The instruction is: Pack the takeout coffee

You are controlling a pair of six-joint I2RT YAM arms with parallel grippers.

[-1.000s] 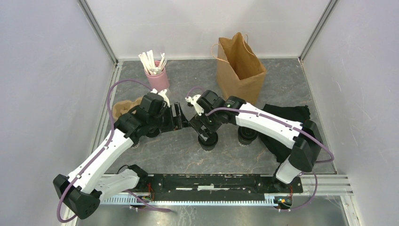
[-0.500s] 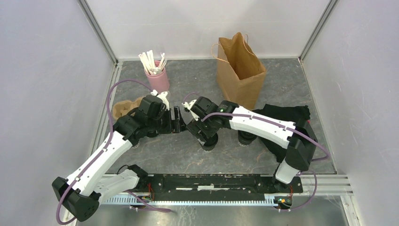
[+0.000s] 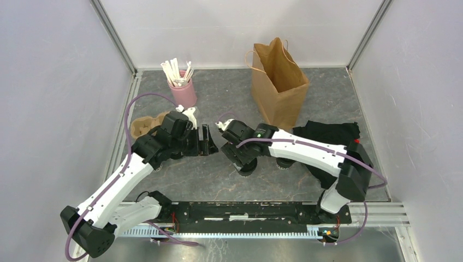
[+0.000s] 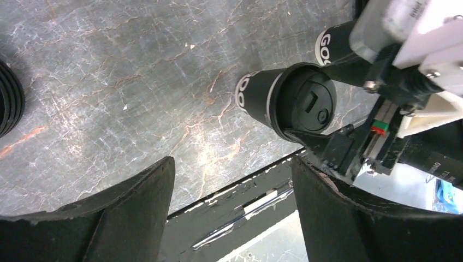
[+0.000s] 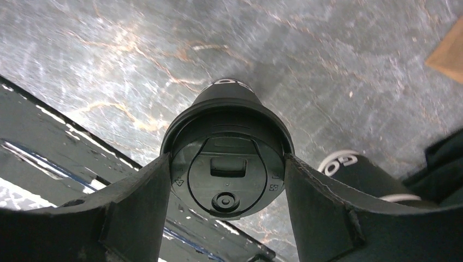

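Since a second ago the right gripper [image 5: 226, 158] has shifted only slightly over the cup [image 4: 297, 101]. The left arm has barely moved.

The right fingers [image 5: 136, 213] bracket the cup's black lid, one on each side, and meet its rim in a pinch at lid height. The cup stands upright on the table [image 3: 218, 98], about mid-width and toward the near edge.

The second cup [image 4: 327, 43] stands just right of it, partly under the right forearm. Whether the two touch cannot be told.

The left gripper [image 4: 233, 162] hovers just left of the cup, fingers spread, nothing between them.

The bag [image 3: 278, 82] stands open at the far side, right of centre, well apart from both cups. A cloth [image 3: 333, 136] lies at the right. A pink cup [image 3: 184, 94] stands at the far left.
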